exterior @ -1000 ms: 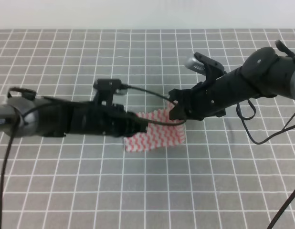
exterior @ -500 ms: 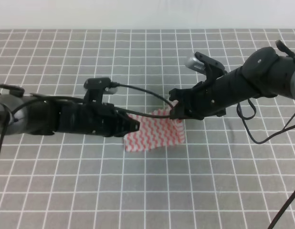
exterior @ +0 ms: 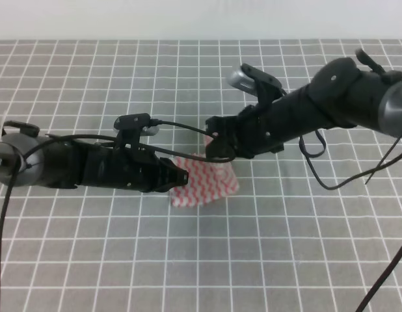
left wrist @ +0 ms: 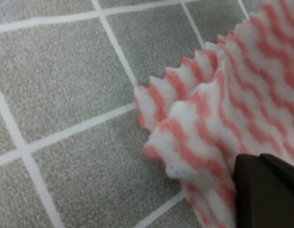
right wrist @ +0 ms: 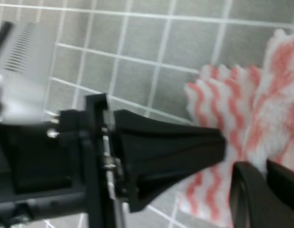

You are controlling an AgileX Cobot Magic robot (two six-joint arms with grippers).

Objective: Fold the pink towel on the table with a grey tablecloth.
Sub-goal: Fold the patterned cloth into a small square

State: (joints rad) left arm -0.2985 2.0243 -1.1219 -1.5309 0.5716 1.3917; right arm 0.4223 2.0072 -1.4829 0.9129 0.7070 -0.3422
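A wide flat counter (exterior: 305, 247) was covered by a grey cloth ruled with thin white lines into small squares. Near its middle a thin pink-and-white towel (exterior: 211, 185) with wavy zigzag stripes and jagged, pinked edges was laid directly on the cloth, doubled over so that two layers were seen at one corner (left wrist: 185, 118).

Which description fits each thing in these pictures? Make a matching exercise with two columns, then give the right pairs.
Things:
1. towel
2. tablecloth
3. left claw
4. right claw

Descriptions:
A. grey with a white grid
B. pink and white zigzag stripes
C. at the towel's far edge
D. at the towel's left edge

Pairs: 1-B, 2-A, 3-D, 4-C
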